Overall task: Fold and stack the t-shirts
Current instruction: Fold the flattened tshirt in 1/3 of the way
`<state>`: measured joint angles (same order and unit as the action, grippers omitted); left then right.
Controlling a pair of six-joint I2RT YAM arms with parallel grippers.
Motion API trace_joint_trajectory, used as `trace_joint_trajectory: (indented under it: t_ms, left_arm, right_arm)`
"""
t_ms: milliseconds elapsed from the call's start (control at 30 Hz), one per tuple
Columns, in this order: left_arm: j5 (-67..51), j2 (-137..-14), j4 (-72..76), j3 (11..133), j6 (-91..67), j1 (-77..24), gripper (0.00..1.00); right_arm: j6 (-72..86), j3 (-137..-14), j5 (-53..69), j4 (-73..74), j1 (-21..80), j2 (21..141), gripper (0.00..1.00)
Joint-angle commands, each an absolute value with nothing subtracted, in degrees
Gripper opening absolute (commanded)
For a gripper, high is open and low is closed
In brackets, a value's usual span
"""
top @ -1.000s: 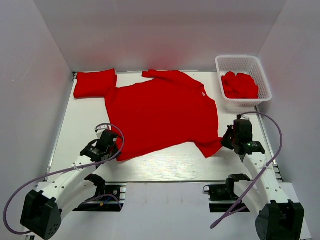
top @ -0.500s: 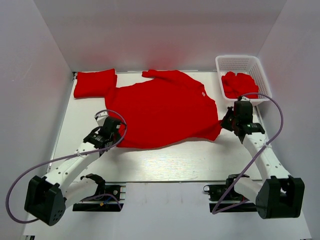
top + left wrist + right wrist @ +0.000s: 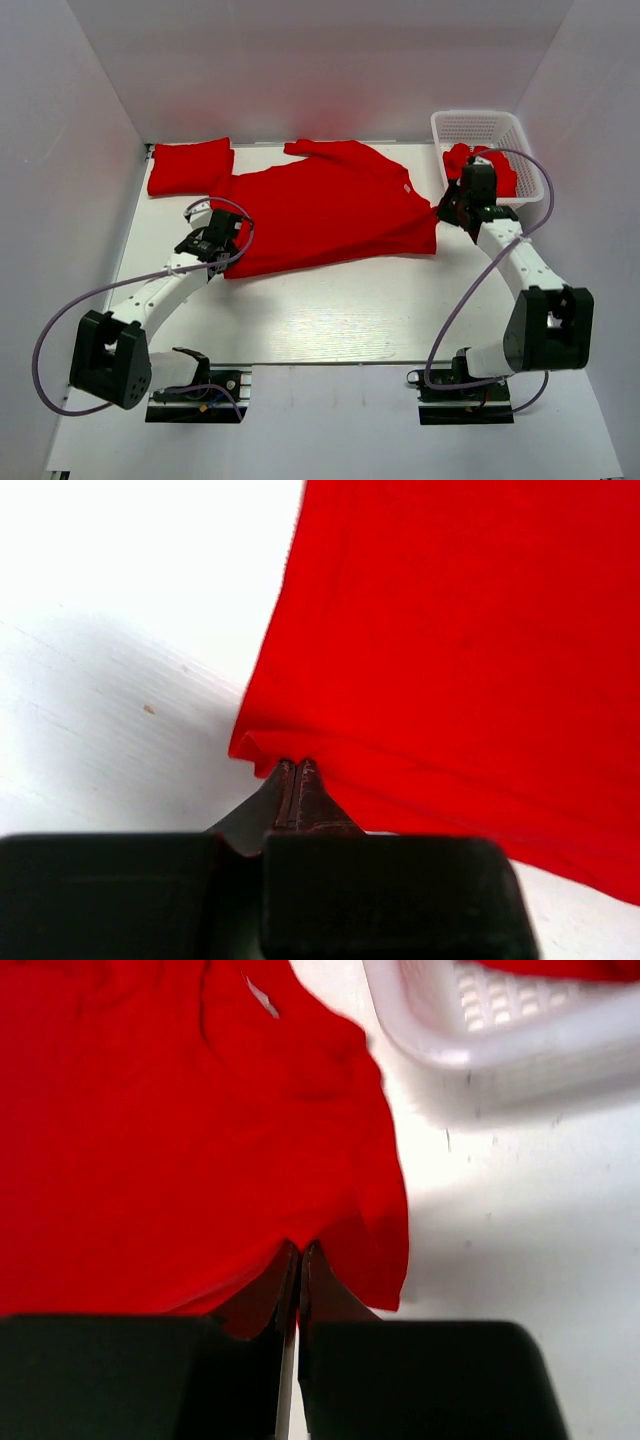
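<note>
- Both grippers dragged the hem of spread t-shirt point(image 3: 330, 215) forward since earlier
- left gripper point(image 3: 293, 770) clamped on hem corner
- right gripper point(image 3: 298, 1250) clamped on other corner, white basket point(image 3: 480, 1035) ahead-right

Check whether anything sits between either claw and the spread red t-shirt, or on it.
Nothing visible does. The left claw and right claw are each shut on the near hem of the spread plain red cloth t-shirt; its surface lies bare. The white plastic lattice basket stands beside it.
</note>
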<state>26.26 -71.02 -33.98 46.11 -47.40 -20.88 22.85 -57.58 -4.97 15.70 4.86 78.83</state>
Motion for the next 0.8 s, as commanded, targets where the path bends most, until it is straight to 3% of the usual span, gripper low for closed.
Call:
trace_joint_trajectory:
  t_ms: [0,767]
  left_arm:
    - [26.0,-74.2,-31.7,48.2,-45.5,-19.0,0.00]
    - [20.9,-86.4,-22.4,54.4,-38.7,-11.6,0.00]
  right_arm:
    - [20.1,-63.6,-5.6,12.5,4.8,82.3,0.00]
    - [13.5,-86.3,-2.2,16.3,4.9,104.8,0.00]
